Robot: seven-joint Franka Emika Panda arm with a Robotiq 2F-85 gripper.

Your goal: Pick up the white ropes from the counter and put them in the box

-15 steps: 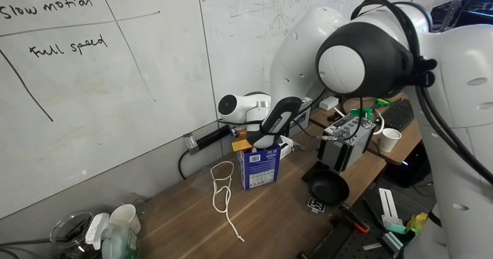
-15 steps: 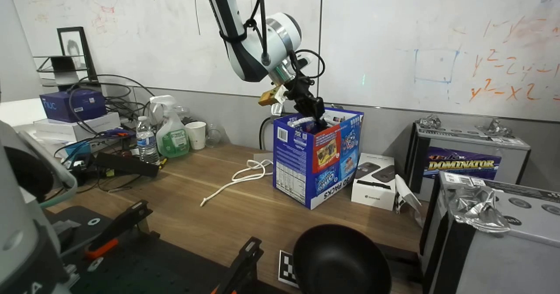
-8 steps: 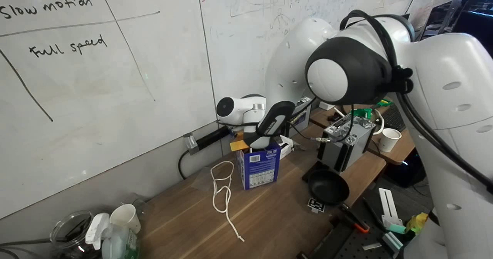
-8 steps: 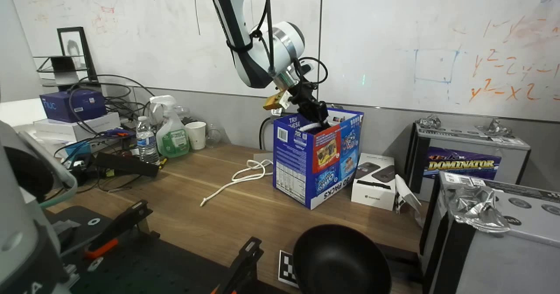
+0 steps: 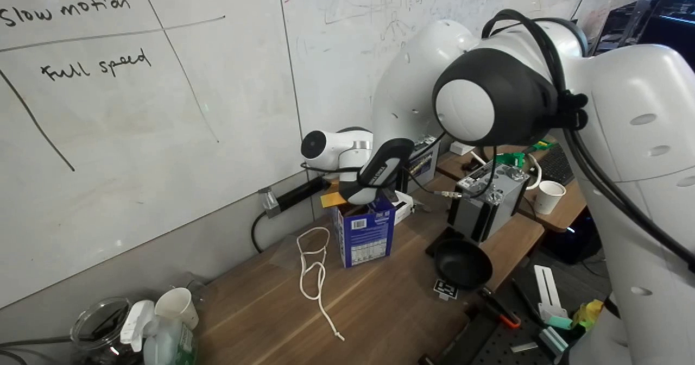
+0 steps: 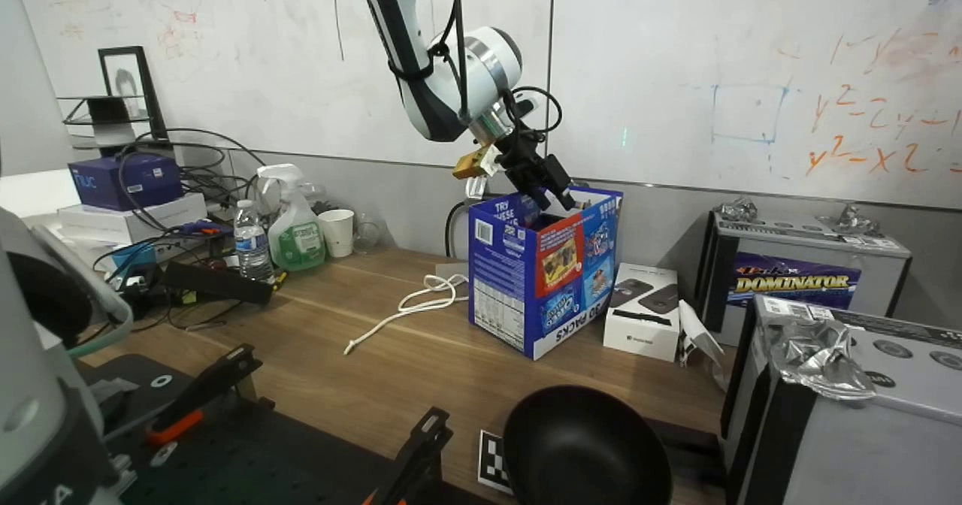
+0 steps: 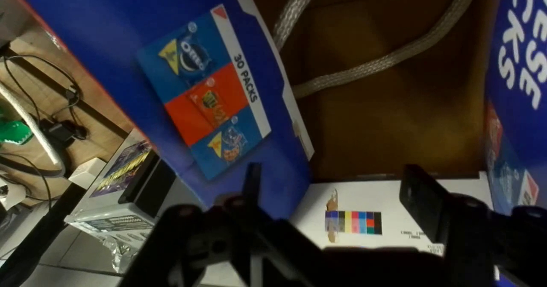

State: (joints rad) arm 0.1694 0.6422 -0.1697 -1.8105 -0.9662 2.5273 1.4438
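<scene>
The black two-fingered claw point(image 7: 333, 184) is hanging tilted at the mouth of the upright blue cardboard box point(image 6: 500, 264) with white and red print, its jaws standing well apart and gripping nothing. Down inside, the wrist view is showing a braided off-white rope point(image 7: 376, 67) curving over a dim brown floor; whether its two strands are belonging to one length cannot be told.

A thin, looped white cord point(image 6: 409, 310) is lying outside the box on the long brown wood-grain counter point(image 6: 361, 385), and the coming move is presumably turning on it: it is sitting lower than the claw and off to one side, just beside the box near its barcode-printed wall. Its long axis is running slantwise away from the box, the narrow loops gathering close by and the straighter tail pointing outward across the grain. The claw is therefore likely needing to rise past the rim, then reach sideways and down.

The cord is looking soft, matte and limp, probably yielding wherever it is pinched, while the box walls are looking stiff and smooth. A round black pan point(image 6: 586, 449) with sloping sides is resting well apart from both
</scene>
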